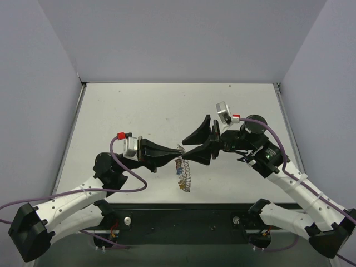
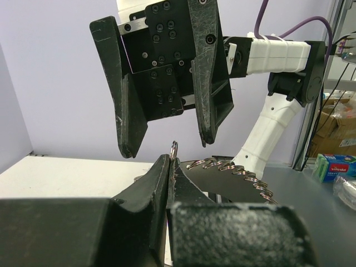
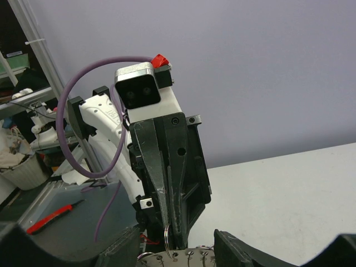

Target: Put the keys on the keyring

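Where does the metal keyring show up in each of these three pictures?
Top external: the keyring hangs at centre, between the two arms.
Left wrist: keyring at lower middle, just behind the near fingers.
Right wrist: keyring at the bottom edge, centre.
Shared landmark: the left gripper, shut on it.

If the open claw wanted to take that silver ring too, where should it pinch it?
Probably on the bumpy rim of the keyring that curves free beside the left gripper, which is shut on its edge. The right gripper, open, faces it from the opposite side, so closing across the thin rim from there looks easiest.
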Controlling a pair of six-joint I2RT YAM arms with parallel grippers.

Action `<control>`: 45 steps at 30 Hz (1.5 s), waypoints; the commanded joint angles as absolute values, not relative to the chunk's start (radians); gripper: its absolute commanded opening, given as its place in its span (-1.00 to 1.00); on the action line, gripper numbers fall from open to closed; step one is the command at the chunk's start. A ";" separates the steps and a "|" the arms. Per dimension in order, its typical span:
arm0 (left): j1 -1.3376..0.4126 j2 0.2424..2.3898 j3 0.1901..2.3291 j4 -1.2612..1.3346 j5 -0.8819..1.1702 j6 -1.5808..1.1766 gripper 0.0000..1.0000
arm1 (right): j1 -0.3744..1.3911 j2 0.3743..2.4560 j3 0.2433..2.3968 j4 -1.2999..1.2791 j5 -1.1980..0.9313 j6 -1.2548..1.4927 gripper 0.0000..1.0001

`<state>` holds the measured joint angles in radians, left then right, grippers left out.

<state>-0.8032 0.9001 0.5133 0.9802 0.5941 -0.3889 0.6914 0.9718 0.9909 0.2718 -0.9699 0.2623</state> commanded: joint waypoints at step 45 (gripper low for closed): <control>-0.799 0.971 1.104 -0.207 0.713 0.063 -0.08 | 0.698 1.068 1.302 -0.351 -0.924 -0.144 -1.00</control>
<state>-0.7975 0.9371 1.0122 0.0074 0.6933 0.0101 0.6949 1.0615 1.2446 -0.3180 -0.9310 -0.0818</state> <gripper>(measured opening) 0.461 0.035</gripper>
